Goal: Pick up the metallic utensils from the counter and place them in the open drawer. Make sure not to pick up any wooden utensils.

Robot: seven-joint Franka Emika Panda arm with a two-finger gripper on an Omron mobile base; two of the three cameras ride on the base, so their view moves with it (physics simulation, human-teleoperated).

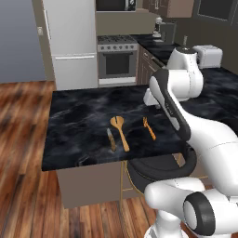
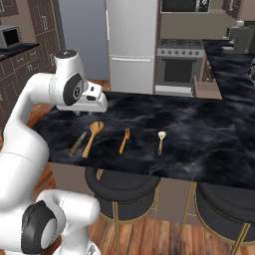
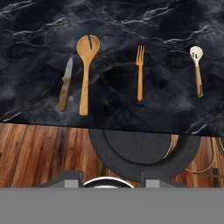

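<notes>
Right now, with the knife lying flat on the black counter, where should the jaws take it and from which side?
Probably from straight above, at the brown handle of the knife: it is thicker than the thin grey blade and gives more to pinch. The knife lies flat on the counter, so set the jaws across the handle's width. The wooden spoon lies close beside it, so keep clear of that side.

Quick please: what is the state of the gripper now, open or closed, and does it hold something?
Gripper: holds nothing; it is above the counter, apart from the knife and fork. The fingers are open.
</notes>
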